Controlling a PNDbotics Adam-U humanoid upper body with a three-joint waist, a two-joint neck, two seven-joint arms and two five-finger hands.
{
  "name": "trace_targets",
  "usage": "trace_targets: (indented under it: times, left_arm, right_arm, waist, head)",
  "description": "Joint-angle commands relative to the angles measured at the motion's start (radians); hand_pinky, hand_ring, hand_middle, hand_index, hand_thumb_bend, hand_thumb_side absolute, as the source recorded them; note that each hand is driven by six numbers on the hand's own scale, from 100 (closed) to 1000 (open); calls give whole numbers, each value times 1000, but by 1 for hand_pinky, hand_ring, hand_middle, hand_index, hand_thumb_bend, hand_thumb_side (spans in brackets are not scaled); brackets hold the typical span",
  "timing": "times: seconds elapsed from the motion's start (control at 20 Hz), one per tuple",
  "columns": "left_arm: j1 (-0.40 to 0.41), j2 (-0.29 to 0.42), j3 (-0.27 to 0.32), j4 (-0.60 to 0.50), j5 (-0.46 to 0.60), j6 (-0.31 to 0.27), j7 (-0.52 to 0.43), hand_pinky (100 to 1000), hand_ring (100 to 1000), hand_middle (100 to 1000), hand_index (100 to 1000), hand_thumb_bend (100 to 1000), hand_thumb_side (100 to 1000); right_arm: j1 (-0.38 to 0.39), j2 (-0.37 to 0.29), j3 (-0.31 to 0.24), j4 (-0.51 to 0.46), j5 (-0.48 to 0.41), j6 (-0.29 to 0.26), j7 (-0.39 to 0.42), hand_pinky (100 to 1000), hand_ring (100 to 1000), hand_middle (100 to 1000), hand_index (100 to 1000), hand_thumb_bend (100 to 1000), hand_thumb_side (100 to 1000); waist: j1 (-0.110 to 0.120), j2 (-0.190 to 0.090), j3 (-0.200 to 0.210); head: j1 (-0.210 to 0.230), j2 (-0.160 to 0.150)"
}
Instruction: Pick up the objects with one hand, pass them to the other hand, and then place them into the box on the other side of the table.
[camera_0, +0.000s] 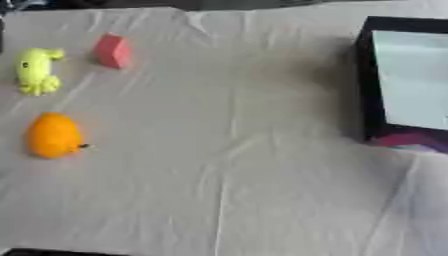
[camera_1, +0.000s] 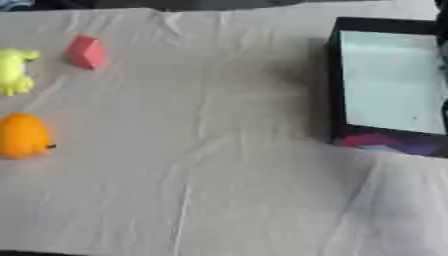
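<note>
table (camera_0: 245, 165) covered with a pale beige cloth, creased; one long fold runs from the far edge down toward the near edge, roughly through the middle.

three objects sit on the left side of the cloth, all apart from one another:
- red block (camera_0: 113, 50), farthest back, wedge-like shape, resting on the cloth on its own.
- yellow-green toy (camera_0: 37, 71), just left of the red block and slightly nearer, soft rounded body with small stubby limbs at its near end; finer detail cannot be made out. in the right eye view it is partly cut by the left edge.
- orange toy (camera_0: 54, 135), nearest of the three, rounded, egg-like, with a small dark spot at its lower right side. it lies directly in front of the yellow-green toy, with a clear gap between them.

box (camera_1: 333, 90) stands on the right side of the table, well apart from the three objects. black walls, pale light-coloured bottom, open top. its near wall shows a purple and magenta pattern on the outside. nothing can be seen lying inside it.

hands: part of a dark hand shows at the right edge of the right eye view, by the box, but their state cannot be told. no object is held or lifted; all three rest on the cloth.
</note>
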Motion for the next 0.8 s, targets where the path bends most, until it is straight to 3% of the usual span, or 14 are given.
trace_targets:
  times: [0.05,0.35,0.5,0.65,0.8]
  left_arm:
    - [-9,42,15,-18,-1,-1,4,801,778,795,913,599,694]
    - [-3,64,10,-31,-62,-3,-1,803,783,800,914,607,675]
    - [0,104,1,-79,-232,-13,-71,807,796,806,916,620,655]
    - [0,154,-5,-131,-434,-17,-207,816,813,818,922,660,611]
    - [8,203,-22,-172,-560,-20,-340,820,823,822,908,700,587]
  right_arm:
    - [-13,-20,-1,-20,-2,3,0,926,812,871,940,470,622]
    - [-13,-22,2,-19,0,4,0,926,811,870,940,468,619]
    - [-12,-24,5,-21,4,6,3,926,810,869,939,468,620]
    - [-11,-24,6,-20,8,8,7,926,809,869,939,468,620]
    - [-13,-25,9,-20,10,9,10,926,808,868,939,467,620]
  waist:
    - [-7,-42,3]
    - [-7,-45,3]
    - [-6,-45,2]
    - [-5,-46,3]
    - [-4,-47,4]
  head:
    - [-2,6]
    - [-5,6]
    - [-7,6]
    - [-4,6]
    - [0,6]
